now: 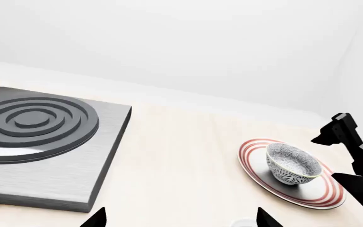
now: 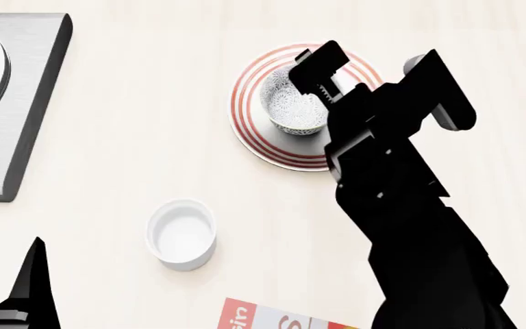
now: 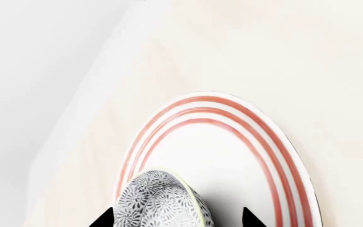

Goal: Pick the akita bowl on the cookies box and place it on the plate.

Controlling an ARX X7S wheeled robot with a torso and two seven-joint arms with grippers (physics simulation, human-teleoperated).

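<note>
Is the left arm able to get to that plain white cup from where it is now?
Probably yes. The left gripper sits low at the table's near side, and the white cup stands on bare wood with nothing between them. The right gripper is busy over the plate, well clear.

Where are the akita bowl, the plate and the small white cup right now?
akita bowl (image 1: 293, 164): left wrist view, on its pale inner wall.
plate (image 2: 247, 130): head view, on its red-ringed rim.
white cup (image 2: 181, 233): head view, on its inside floor.
</note>
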